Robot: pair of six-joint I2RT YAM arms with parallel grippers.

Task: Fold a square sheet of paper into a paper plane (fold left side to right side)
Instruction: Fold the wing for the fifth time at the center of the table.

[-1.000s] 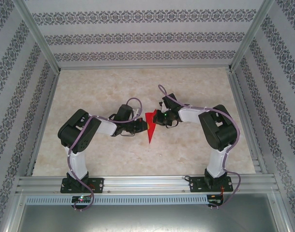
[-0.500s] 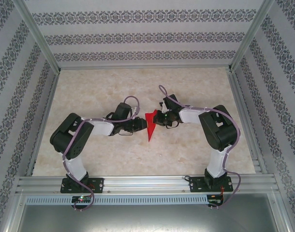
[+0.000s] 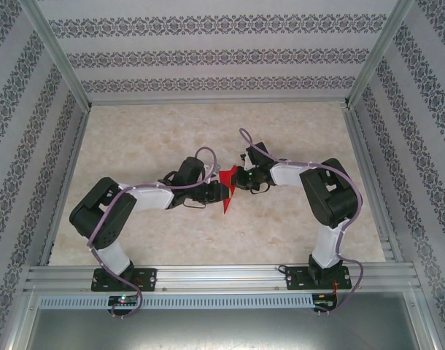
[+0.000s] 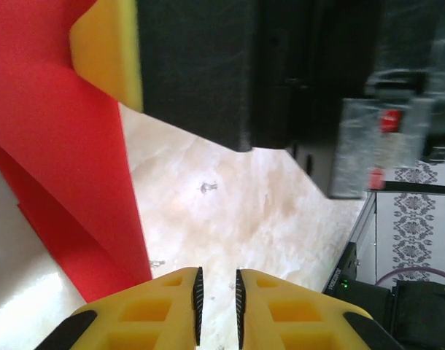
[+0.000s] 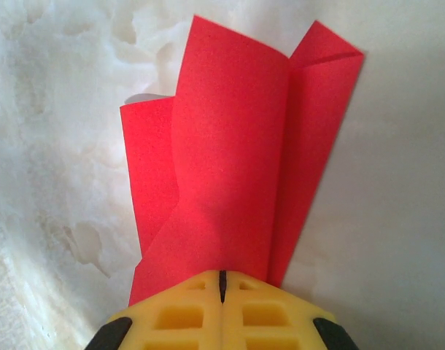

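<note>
"Well, what had shifted on the left?"
"Its elbow had swung out toward 8 o'clock, and the left claw (image 4: 217, 295) had pushed in toward 3 o'clock, close beside the sheet (image 5: 237, 146). A second before it was clamped shut; now its jaws stood a sliver apart, with bare bench (image 3: 164, 131) showing between them and nothing gripped."
"And the sheet itself?"
"Near the middle of the bench, a narrow red wedge pointing to 6 o'clock, looking shorter from above than before. Its left flap stood lifted beside the left claw, and the right claw's yellow finger (image 4: 106, 51) showed at 11 o'clock in that wrist view."
"The right side?"
"The right claw (image 5: 222, 281), at the sheet's 2 o'clock, had stayed closed on the folded edge. I'd judge the left had just let go, so the left-to-right fold wasn't pressed flat yet."
</note>
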